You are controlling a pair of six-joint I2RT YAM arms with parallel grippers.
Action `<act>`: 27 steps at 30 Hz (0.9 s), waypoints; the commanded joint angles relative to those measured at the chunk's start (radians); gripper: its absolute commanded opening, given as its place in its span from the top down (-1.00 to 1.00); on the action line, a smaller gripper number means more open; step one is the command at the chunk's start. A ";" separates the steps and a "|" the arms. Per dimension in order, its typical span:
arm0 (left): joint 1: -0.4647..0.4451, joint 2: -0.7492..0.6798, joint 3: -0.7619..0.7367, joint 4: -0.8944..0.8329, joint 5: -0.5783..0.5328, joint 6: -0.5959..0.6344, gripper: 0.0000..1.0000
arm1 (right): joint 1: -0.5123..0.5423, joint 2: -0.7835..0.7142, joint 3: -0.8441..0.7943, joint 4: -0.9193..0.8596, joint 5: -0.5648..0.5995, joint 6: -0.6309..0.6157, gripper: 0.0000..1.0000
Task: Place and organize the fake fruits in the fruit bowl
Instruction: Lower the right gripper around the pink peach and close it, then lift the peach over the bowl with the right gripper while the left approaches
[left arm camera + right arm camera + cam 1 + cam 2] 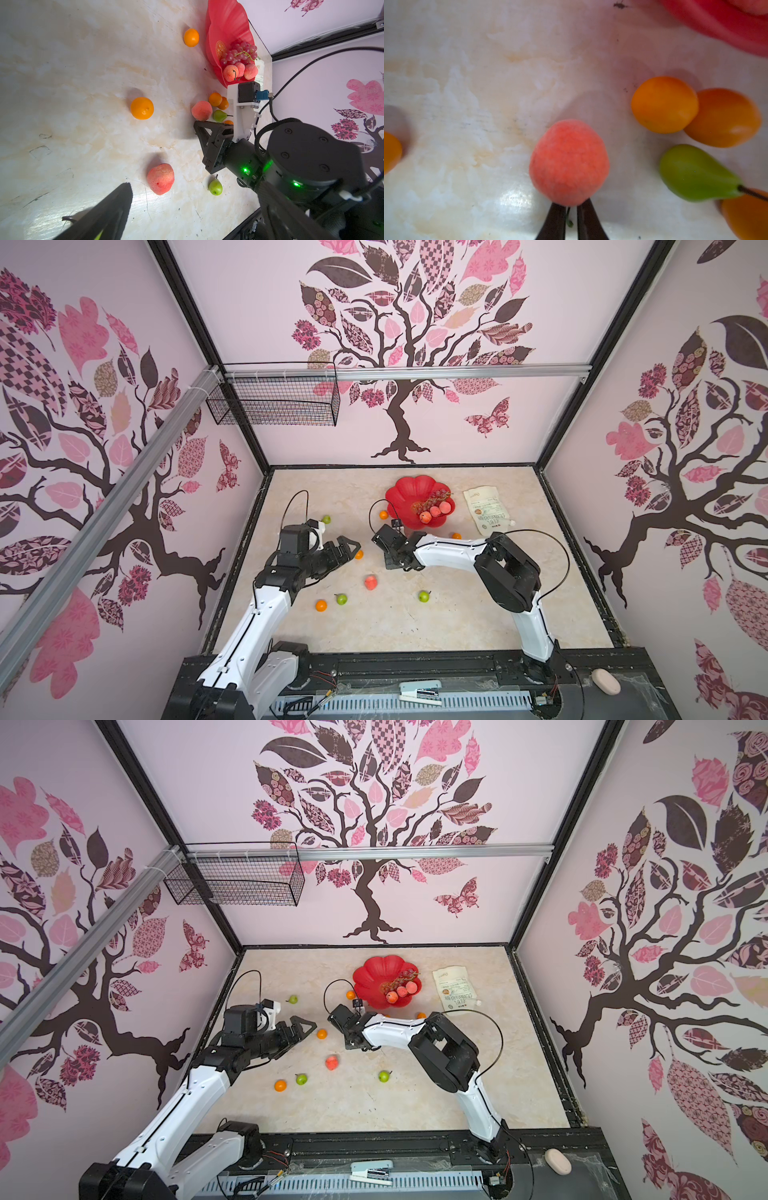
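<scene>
The fruit bowl (402,492), red with a petal rim, stands on the far side of the table (374,630), a little right of the middle, and the left wrist view shows its gold emblem (220,48) in the centre. Inside it lie a grape bunch (437,494) and three peaches (435,511), all gathered in its right half in both top views; the peaches touch each other and rest near the rim. The other fake fruits (424,596) are on the table outside the bowl. Just in front of the bowl the right gripper (571,202) is low over the table, and its jaws are almost together, closed on the thin green stem of a peach (569,162) that sits at its fingertips. Near this peach are two oranges (664,105) that touch each other and a green pear (695,172) lying on its side. Another orange (383,514) lies just beside the left edge of the bowl. The jaws of the left gripper (351,549) stand wide apart, and a further orange (358,554) is just beside its tip. Closer to the robot base lie a second peach (371,582), two green fruits (341,599) and a last orange (321,605), apart from each other. A paper packet (486,510) lies flat to the right of the bowl, and a black wire basket (274,400) hangs on the back wall, above the table
</scene>
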 commanded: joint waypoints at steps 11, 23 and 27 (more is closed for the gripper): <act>-0.054 0.020 0.002 0.023 -0.013 0.015 -0.96 | -0.014 -0.039 -0.051 -0.071 -0.088 -0.032 0.96; -0.116 -0.019 0.059 0.042 -0.057 0.042 -0.96 | -0.051 -0.297 -0.115 0.024 -0.171 -0.146 1.00; -0.137 -0.028 0.065 0.071 -0.059 0.040 -0.97 | -0.084 -0.372 -0.151 0.044 -0.229 -0.157 1.00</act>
